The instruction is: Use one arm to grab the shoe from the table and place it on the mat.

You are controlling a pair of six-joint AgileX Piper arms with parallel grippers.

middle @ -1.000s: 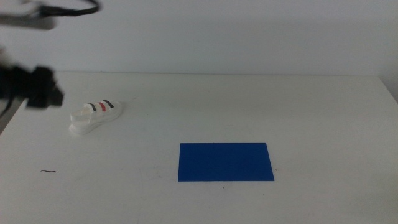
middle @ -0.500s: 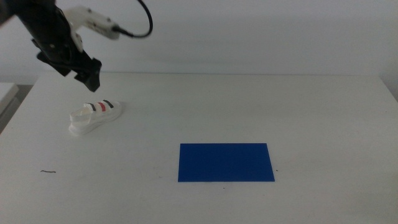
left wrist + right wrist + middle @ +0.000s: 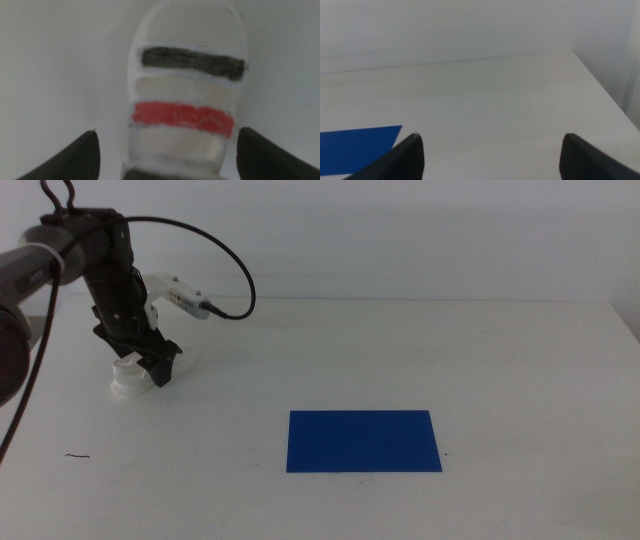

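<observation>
Table [image 3: 400, 350]: white, bearing mat and shoe.
Mat [image 3: 363, 441]: deep blue, flat, well apart from shoe.
Left gripper [image 3: 150, 360]: poised over shoe, jaws spread to either side, nothing gripped; presumably aligned for a grasp.
Right gripper [image 3: 490, 150]: waiting, jaws apart, empty.
Shoe [image 3: 187, 95]: on table, white, dark and red straps.

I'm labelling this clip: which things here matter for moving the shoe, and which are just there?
Part of the job:
shoe, between the open left gripper jaws
mat, blue, bare
table

Just there:
dark scratch mark
right gripper, waiting, open
</observation>
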